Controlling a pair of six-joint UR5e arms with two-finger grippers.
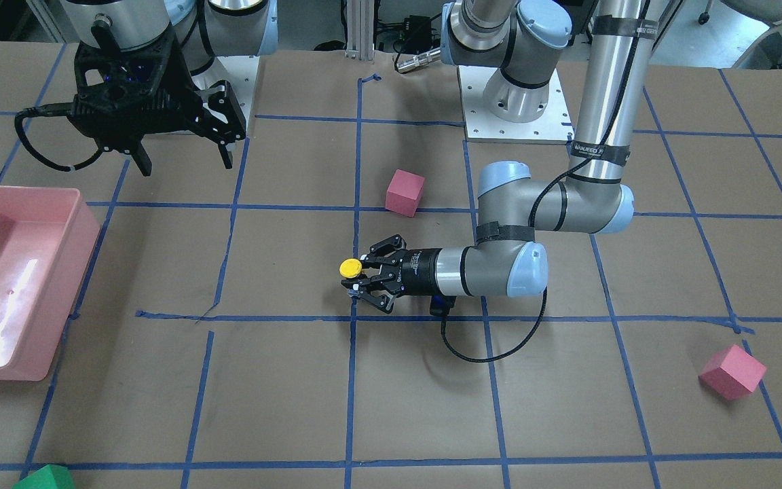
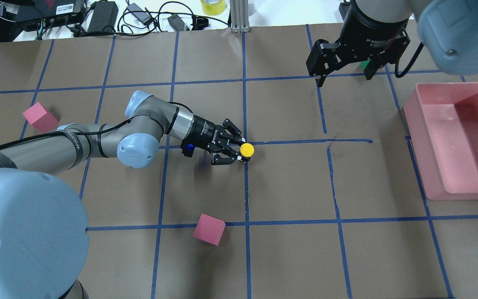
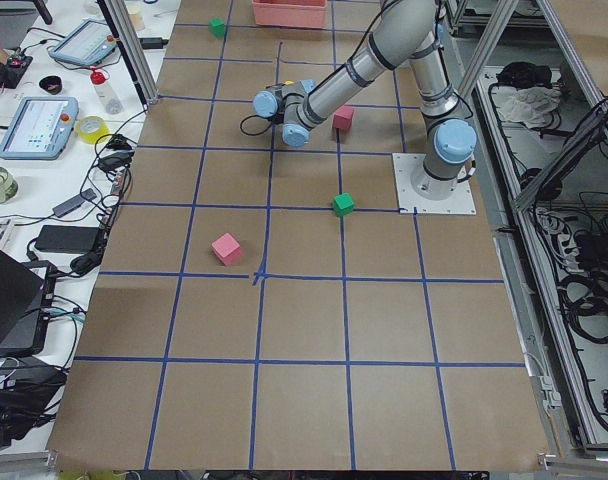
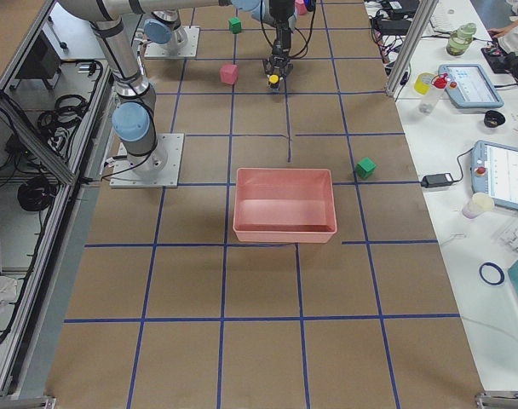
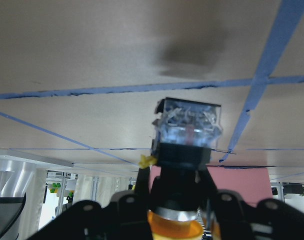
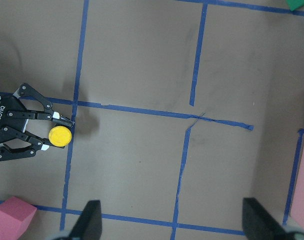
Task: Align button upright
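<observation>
The button (image 2: 247, 150) has a round yellow cap that faces up, a black body and a whitish contact block below (image 5: 189, 125). My left gripper (image 2: 242, 150) lies low and level over the table's middle and is opening around the button's body; it also shows in the front view (image 1: 357, 274) with the button (image 1: 349, 268). I cannot tell whether the base touches the paper. My right gripper (image 2: 342, 79) is open and empty, high above the table, far from the button; its fingertips (image 6: 89, 222) frame the right wrist view.
A pink bin (image 2: 413, 124) stands at the robot's right. Pink cubes lie near the left arm (image 2: 209, 229) and at the far left (image 2: 40, 117). A green cube (image 1: 45, 477) lies at the far edge. Blue tape lines grid the brown paper.
</observation>
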